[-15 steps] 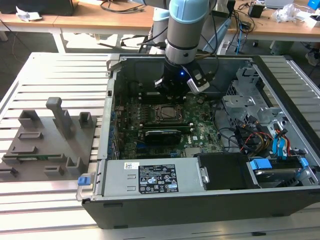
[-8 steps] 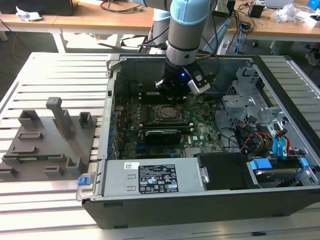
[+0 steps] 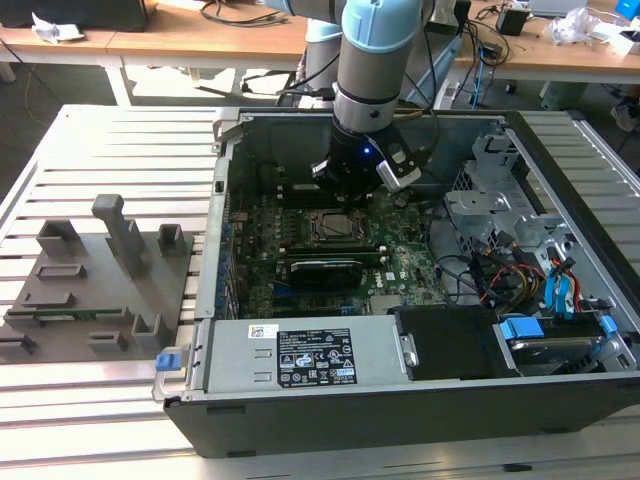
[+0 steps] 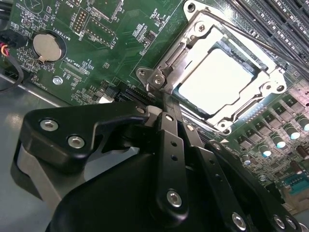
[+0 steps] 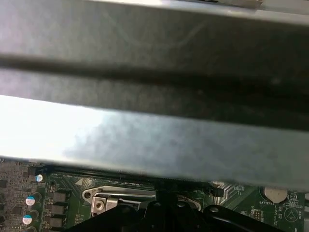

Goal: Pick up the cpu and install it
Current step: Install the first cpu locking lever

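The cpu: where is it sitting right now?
The cpu lies in the socket frame on the motherboard in the second wrist view, just beyond the end effector.

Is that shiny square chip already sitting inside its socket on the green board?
Yes, in the second wrist view the cpu lies flat inside the metal socket frame.

Green circuit board [image 4: 120, 53], shiny silvery-white chip [image 4: 215, 79] in a silver metal frame [image 4: 193, 36]; black gripper [image 4: 166, 108]; grey tray [image 3: 95, 280]; dark grey case [image 3: 400, 410].
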`<control>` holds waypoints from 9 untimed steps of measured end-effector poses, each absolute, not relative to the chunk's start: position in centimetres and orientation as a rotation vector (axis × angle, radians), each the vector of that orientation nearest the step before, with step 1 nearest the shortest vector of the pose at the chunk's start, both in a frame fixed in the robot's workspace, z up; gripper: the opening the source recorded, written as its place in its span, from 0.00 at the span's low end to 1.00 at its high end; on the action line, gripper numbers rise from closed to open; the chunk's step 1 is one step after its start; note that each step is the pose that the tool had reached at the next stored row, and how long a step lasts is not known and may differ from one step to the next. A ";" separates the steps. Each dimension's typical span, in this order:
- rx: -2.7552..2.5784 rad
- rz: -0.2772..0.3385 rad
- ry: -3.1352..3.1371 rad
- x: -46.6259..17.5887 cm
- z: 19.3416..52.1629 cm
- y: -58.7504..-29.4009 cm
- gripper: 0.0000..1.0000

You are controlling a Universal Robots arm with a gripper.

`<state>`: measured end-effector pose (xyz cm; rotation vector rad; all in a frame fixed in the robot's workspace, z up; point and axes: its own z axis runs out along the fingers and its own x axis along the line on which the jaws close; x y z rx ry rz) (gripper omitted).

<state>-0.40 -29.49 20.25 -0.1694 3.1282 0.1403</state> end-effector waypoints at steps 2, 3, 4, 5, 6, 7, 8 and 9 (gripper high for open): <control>-0.169 0.141 3.128 -0.4 20.2 -29.5 0.11; -0.169 0.140 3.128 -0.3 20.2 -29.5 0.11; -0.169 0.140 3.128 -0.3 20.2 -29.5 0.11; -0.169 0.140 3.128 -0.3 20.1 -29.5 0.11; -0.169 0.141 3.128 -0.3 20.1 -29.5 0.11; -0.170 0.143 3.127 -0.3 20.0 -29.4 0.11; -0.170 0.142 3.128 -0.3 20.0 -29.4 0.11; -0.170 0.141 3.128 -0.3 20.0 -29.4 0.11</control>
